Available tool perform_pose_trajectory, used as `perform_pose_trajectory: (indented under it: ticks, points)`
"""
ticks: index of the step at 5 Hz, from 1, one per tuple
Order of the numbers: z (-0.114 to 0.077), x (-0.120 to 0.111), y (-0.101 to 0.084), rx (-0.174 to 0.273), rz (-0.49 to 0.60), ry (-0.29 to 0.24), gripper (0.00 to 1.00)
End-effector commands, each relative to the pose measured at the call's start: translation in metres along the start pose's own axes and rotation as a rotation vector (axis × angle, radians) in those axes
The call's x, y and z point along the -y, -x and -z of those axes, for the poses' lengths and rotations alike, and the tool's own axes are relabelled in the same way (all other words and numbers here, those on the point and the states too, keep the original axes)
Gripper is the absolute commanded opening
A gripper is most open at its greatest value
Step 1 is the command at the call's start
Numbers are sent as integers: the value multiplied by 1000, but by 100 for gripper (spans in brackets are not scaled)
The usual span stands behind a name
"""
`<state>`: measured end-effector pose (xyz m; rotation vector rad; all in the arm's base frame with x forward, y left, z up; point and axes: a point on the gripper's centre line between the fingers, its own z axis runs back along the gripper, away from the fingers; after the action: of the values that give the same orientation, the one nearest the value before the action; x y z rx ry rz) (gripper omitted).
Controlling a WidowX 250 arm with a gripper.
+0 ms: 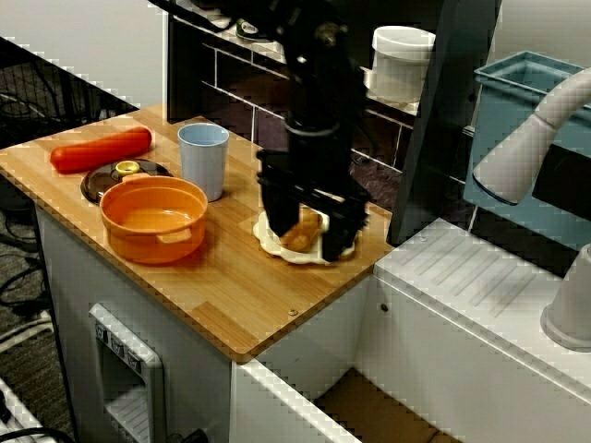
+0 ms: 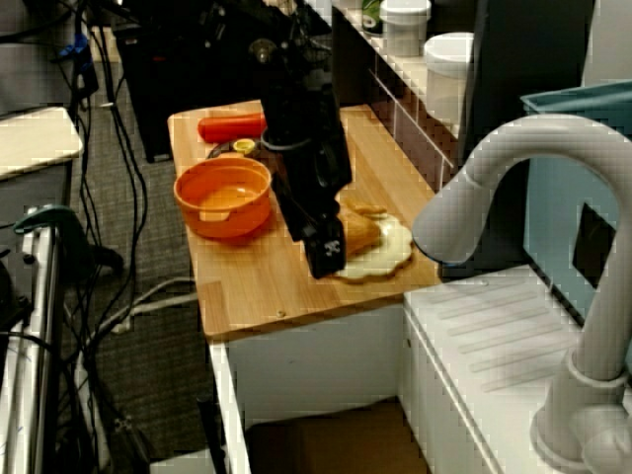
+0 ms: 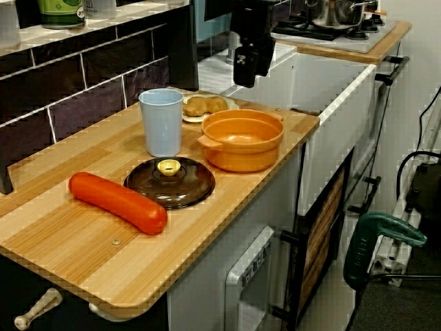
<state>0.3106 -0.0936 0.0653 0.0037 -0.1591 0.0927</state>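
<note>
A browned bread roll (image 1: 300, 233) lies on a pale plate (image 1: 275, 245) near the right end of the wooden counter. My black gripper (image 1: 307, 236) hangs open just over it, one finger on either side of the roll in the front view. The view along the counter has the gripper (image 3: 247, 77) clearly above the roll (image 3: 205, 105) and plate (image 3: 195, 117), not touching them. From the sink side, the gripper (image 2: 324, 259) partly covers the plate (image 2: 393, 253), and the roll (image 2: 361, 233) shows beside it.
An orange pot (image 1: 152, 219) stands left of the plate, with a light blue cup (image 1: 203, 159) behind it. A brown lid (image 1: 125, 175) and a red sausage (image 1: 102, 149) lie further left. A dark post (image 1: 434, 120) and a grey faucet (image 2: 513, 178) stand to the right.
</note>
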Motion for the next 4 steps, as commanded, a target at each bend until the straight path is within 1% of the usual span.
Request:
perform_pose_trajectory:
  ticks: [1, 2, 3, 4]
  points:
    - [8, 6, -9, -2, -97, -57, 100]
    - [2, -6, -9, -6, -120, -33, 100]
    - [-4, -14, -11, -18, -136, -23, 100]
    - [-9, -29, -18, -16, -171, -18, 100]
